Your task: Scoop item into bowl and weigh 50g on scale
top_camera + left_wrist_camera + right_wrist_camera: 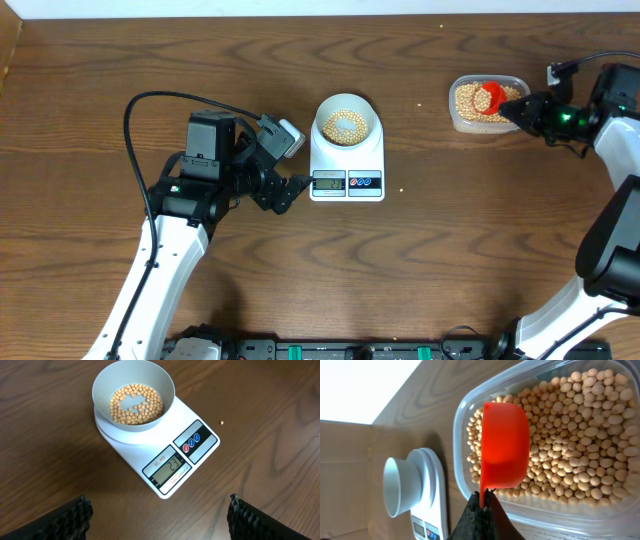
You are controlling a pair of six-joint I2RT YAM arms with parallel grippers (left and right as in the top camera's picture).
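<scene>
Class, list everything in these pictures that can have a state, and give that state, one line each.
bowl: upright on the scale, bottom partly covered with beans.
scale: switched on, display appears to read 23.
tub: open, holding many beans.
scoop: over the tub's beans, gripped by its handle.
left gripper: open, empty, to the left of the scale.
right gripper: shut on the scoop.

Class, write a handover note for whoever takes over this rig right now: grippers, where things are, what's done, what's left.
Left gripper: open, empty, near the scale.
Right gripper: shut on the red scoop by its handle, over the clear tub of beans.
Bowl sits on the scale with some beans in it; display seems to read 23.
To do: add scoops until it shows 50.
</scene>
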